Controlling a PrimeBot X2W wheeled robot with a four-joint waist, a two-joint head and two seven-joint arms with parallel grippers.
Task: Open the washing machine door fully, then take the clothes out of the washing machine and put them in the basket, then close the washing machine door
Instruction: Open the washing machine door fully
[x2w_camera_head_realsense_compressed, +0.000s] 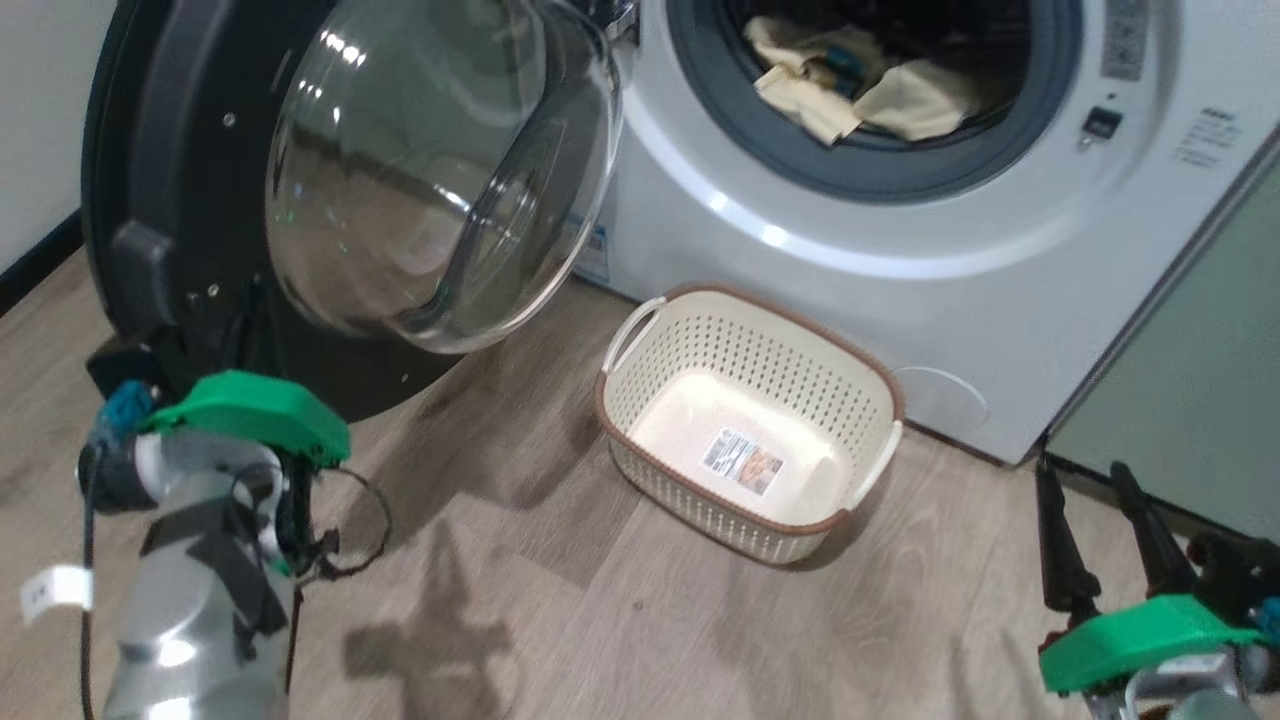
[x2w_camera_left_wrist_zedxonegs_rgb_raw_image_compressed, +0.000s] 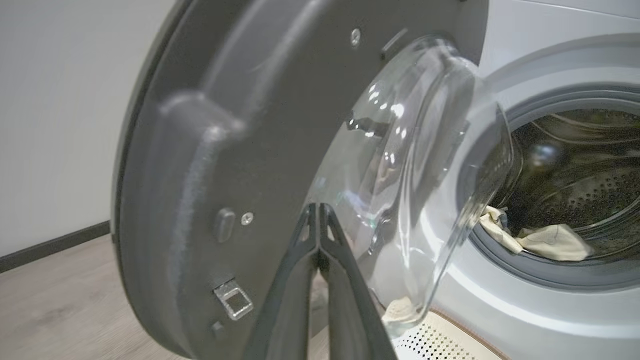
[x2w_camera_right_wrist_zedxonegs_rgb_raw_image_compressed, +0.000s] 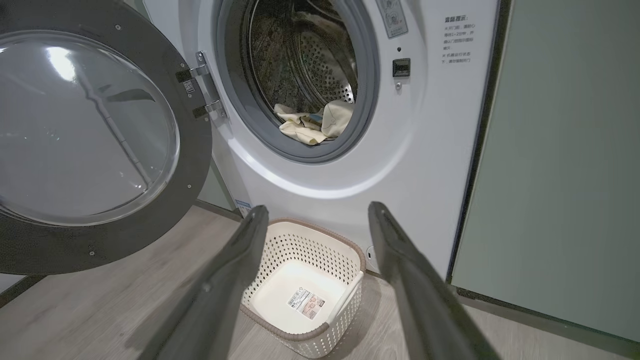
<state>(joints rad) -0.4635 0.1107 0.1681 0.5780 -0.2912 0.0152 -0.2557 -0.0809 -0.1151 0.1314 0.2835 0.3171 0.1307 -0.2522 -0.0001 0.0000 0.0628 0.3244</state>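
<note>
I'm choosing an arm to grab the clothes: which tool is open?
The right tool, its two fingers spread wide apart. The left tool, close to the door, has its fingers pressed together.

Looking down the two dark fingers (x2w_camera_right_wrist_zedxonegs_rgb_raw_image_compressed: 220, 285) of the right gripper (x2w_camera_right_wrist_zedxonegs_rgb_raw_image_compressed: 317, 208), spread wide apart. Just past the tips, a cream basket (x2w_camera_right_wrist_zedxonegs_rgb_raw_image_compressed: 300, 250) on the wood floor (x2w_camera_right_wrist_zedxonegs_rgb_raw_image_compressed: 100, 310), sitting just in front of the white washer (x2w_camera_right_wrist_zedxonegs_rgb_raw_image_compressed: 415, 165), label (x2w_camera_right_wrist_zedxonegs_rgb_raw_image_compressed: 306, 303) on its bottom. Round door (x2w_camera_right_wrist_zedxonegs_rgb_raw_image_compressed: 95, 240) wide open at left, hanging off its hinges (x2w_camera_right_wrist_zedxonegs_rgb_raw_image_compressed: 202, 92). Pale yellow clothes (x2w_camera_right_wrist_zedxonegs_rgb_raw_image_compressed: 305, 131) heaped at the front lip of the steel drum (x2w_camera_right_wrist_zedxonegs_rgb_raw_image_compressed: 325, 65), bit of blue tucked among them. Green cabinet (x2w_camera_right_wrist_zedxonegs_rgb_raw_image_compressed: 565, 175) off to the right.
</note>
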